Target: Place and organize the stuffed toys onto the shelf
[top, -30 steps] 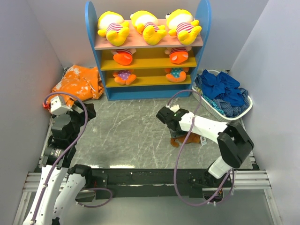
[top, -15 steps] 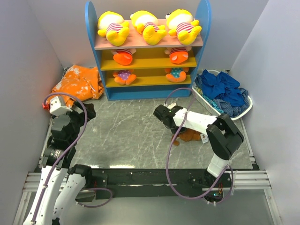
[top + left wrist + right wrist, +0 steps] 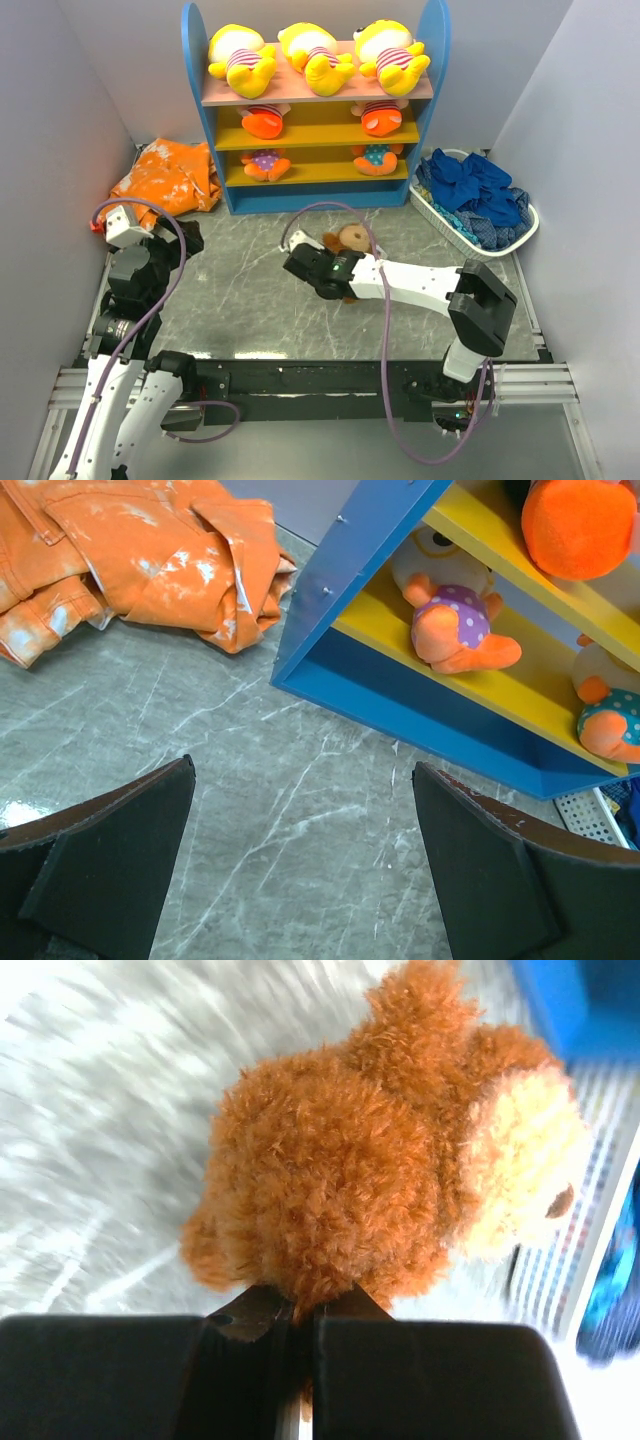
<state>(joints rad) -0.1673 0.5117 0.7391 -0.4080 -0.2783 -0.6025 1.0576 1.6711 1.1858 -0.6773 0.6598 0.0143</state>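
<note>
Right pincer (image 3: 300,1325): pressed together on a low tuft of the brown monkey (image 3: 370,1180), holding it clear of the counter (image 3: 250,290).
Change: a second ago the monkey lay on the counter under the right arm, near the basket (image 3: 428,208). Now it is lifted and has been carried left to mid-counter, in front of the shelf (image 3: 197,100).
Monkey: fuzzy rust-brown body, pale cream face, one dark eye showing, head pointing away from the pincer.
Left pincer (image 3: 302,810): spread wide, holding nothing, unmoved at the counter's left side.
Shelf: three yellow striped toys (image 3: 318,55) lie on the pink top; orange-limbed toys (image 3: 264,121) sit on both yellow boards.
</note>
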